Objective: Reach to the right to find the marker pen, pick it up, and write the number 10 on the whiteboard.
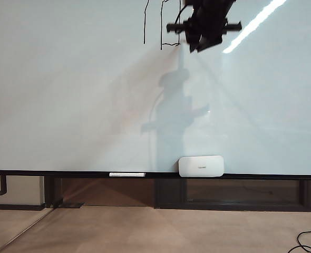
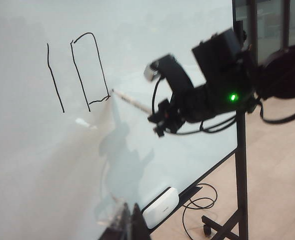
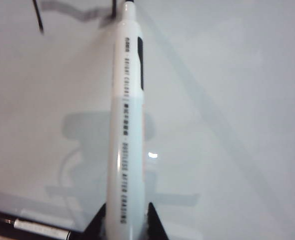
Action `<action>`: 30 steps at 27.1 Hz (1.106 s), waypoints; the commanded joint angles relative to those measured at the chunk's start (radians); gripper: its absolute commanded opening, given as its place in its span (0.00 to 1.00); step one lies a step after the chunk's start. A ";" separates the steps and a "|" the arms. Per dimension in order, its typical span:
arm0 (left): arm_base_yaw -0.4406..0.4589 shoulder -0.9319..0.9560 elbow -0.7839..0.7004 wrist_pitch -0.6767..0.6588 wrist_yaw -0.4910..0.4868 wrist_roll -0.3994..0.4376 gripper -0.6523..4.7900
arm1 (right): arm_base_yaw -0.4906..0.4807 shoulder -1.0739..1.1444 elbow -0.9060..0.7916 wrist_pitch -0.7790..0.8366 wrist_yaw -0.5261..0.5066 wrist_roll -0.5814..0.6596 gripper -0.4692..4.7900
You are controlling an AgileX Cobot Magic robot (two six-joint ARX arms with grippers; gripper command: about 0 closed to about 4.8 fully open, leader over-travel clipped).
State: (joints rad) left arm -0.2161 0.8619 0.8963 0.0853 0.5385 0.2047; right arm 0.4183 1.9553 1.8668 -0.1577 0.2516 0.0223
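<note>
Nearest the right wrist camera, the marker pen [image 3: 126, 125] runs lengthwise out from between the two dark fingertips [image 3: 95, 226] of the right gripper [image 3: 123, 225], which are clamped on its lower barrel; its tip is just off the whiteboard [image 3: 227, 100] beside the black line ahead of the jaws. From the left wrist view the right gripper [image 2: 160, 119] holds the pen [image 2: 131, 102] slanting toward the board, with the nib just off the lower corner of the zero, where the bottom stroke meets the right side. The number 10 [image 2: 75, 72] lies just beyond the pen tip: a tall single stroke, then a narrow boxy zero nearer the gripper. I judge the writing step to be at its very end, the zero's outline just closed. The next move calls for drawing the nib further away from the board without dragging a stray tail. Below the right gripper [image 1: 196, 38], on the black rail, sit a white eraser [image 1: 201, 166] and, off to its side, a thin white stick-like object [image 1: 127, 174]. The left gripper appears only as a dark sliver at the edge of its own view, shut and empty.
</note>
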 commanded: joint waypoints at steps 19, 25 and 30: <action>-0.001 -0.003 0.003 -0.043 -0.025 -0.135 0.11 | 0.000 -0.213 0.004 -0.155 0.024 0.000 0.08; -0.002 0.008 0.027 -0.026 0.077 -0.164 0.11 | 0.000 -0.310 0.004 -0.252 0.036 -0.001 0.08; -0.003 0.032 0.029 0.044 0.161 -0.255 0.11 | 0.000 -0.370 0.003 -0.372 0.052 -0.003 0.08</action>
State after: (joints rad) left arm -0.2169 0.9012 0.9195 0.0967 0.6861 -0.0250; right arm 0.4171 1.6032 1.8687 -0.5030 0.2901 0.0238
